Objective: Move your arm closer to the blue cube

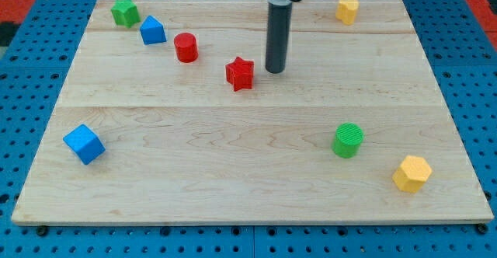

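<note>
My tip (275,71) just right of star (241,73) — cube (84,144) far lower-left

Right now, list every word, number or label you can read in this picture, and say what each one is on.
None: no readable text anywhere.
The wooden board, the blue cube, the other blocks and my tip carry no markings.
</note>
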`<action>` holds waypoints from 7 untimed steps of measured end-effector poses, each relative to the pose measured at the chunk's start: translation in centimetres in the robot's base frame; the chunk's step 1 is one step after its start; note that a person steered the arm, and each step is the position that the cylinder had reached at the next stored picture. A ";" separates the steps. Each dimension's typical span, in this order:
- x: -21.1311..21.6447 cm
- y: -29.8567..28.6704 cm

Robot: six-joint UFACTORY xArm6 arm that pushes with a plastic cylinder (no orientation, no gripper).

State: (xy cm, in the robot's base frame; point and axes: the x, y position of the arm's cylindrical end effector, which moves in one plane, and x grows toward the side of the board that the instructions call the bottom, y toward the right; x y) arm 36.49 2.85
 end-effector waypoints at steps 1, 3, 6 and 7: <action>0.0 -3.3; 0.0 -4.0; 11.8 -1.3; 18.3 -6.1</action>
